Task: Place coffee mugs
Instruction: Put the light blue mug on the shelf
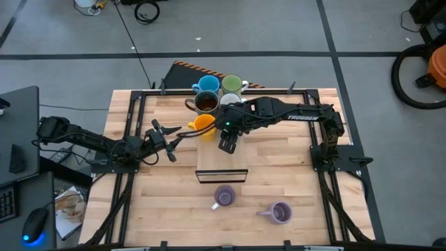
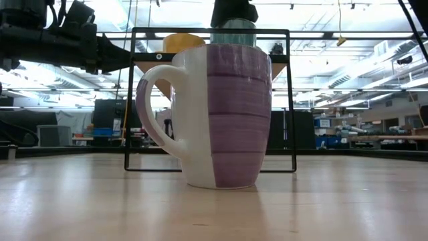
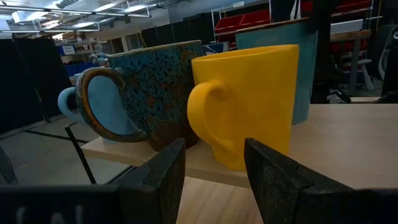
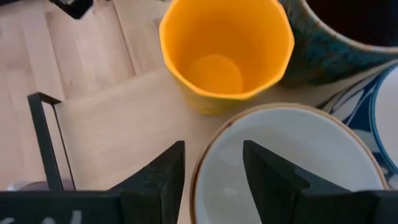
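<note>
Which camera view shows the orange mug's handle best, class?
The left wrist view: the orange mug stands side-on, handle fully outlined, beyond the open left gripper. The right wrist view looks down into its cup, handle hidden. The high view shows it small; the low view shows only its rim behind a lavender mug.

Both arms are dark, near-black, built from slim jointed links. The right arm (image 1: 293,111) bears white lettering along its forearm and a small green light near its wrist. The left arm (image 1: 90,141) is matte black. Each wrist view shows two blocky, dark fingers (image 3: 165,180).
</note>
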